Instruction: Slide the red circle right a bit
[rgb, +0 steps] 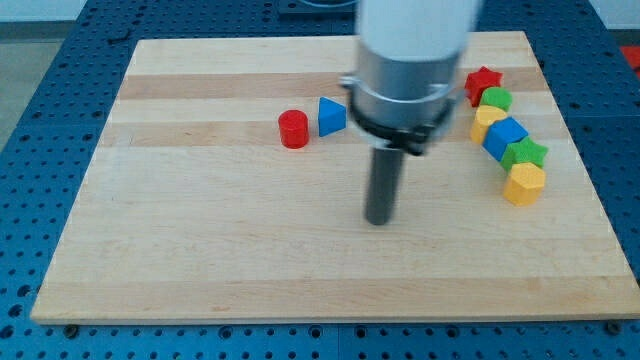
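The arm carries no gripper, only a rod; my tip (378, 221) rests on bare bench (200, 260) below and to the view's right of the red circle (293, 130), well apart. A blue triangle (331, 116) sits just beside the circle's right. Far right, near the edge, a chain runs: red star (483, 82), green block (496, 99), yellow block (482, 123), blue block (505, 136), green star (527, 153), yellow hexagon (524, 184).
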